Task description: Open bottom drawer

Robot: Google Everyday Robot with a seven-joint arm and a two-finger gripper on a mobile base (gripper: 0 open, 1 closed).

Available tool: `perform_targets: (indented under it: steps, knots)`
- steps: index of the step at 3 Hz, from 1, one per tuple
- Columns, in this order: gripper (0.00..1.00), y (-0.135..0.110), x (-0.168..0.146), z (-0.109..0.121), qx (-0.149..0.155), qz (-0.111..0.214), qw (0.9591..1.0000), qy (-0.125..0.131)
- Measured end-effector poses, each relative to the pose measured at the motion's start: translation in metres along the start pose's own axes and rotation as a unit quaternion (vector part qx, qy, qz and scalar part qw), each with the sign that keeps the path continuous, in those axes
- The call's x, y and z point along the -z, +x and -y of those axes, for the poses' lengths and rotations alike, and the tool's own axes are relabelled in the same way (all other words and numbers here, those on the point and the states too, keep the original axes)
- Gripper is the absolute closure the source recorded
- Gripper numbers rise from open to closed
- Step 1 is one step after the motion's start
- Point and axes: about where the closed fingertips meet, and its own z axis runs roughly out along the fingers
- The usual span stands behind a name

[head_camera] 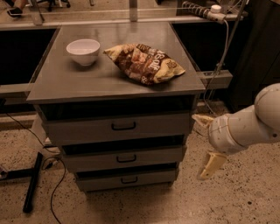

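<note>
The bottom drawer (pixel 100 182) is the narrowest and lowest of three grey drawer fronts. It is shut, with a small black loop handle (pixel 129 180) at its centre. My gripper (pixel 197 147) is on the end of a white arm, to the right of the cabinet at about the height of the middle drawer (pixel 148 156). Its two tan fingers are spread apart, one finger (pixel 203 120) up near the top drawer's right end and the other pointing down. It is open and empty, touching no drawer.
On the cabinet's grey top (pixel 65 83) stand a white bowl (pixel 83 51) and a chip bag (pixel 144 62). The top drawer (pixel 78 129) is shut. A black stand leg (pixel 33 183) and cables lie on the speckled floor at the left. A power strip (pixel 199 9) sits on the back rail.
</note>
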Motion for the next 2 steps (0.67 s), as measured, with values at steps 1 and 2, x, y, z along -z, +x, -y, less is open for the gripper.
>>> perform_targets:
  steps: [1,2]
  knots:
    - [0.00,0.032,-0.041,0.000,-0.007,0.012,0.9999,-0.001]
    - [0.00,0.067,-0.089,-0.003,-0.005,0.017,0.9998,-0.002]
